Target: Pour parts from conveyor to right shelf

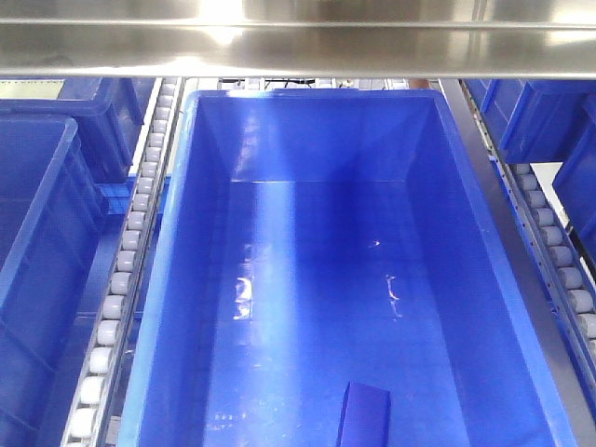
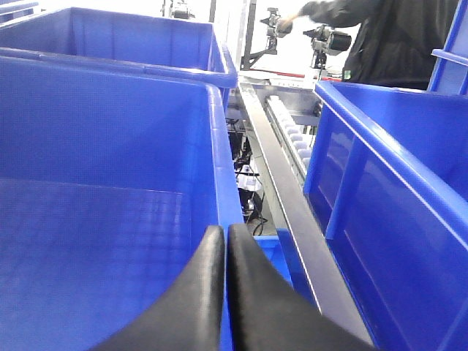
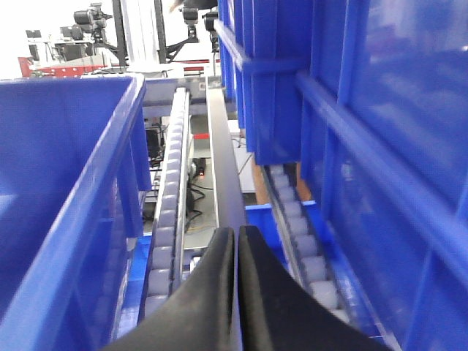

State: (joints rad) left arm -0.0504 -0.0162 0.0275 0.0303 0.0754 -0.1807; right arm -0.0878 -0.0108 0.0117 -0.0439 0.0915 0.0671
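Blue plastic block [image 1: 364, 413] sits at the near end of the big deep blue bin [image 1: 168, 279] on the steel roller shelf [image 1: 130, 242]. Left gripper [image 2: 225, 238] and right gripper [image 3: 237, 238] look pinched closed, maybe on that bin's 2 rims, can't tell. Conveyor's roller tracks are in view; I'd keep the bin level.

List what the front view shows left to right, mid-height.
Left blue bin → left white roller track → large centre blue bin, holding a small blue block at its near end → steel rail → right roller track → right blue bin at the edge.
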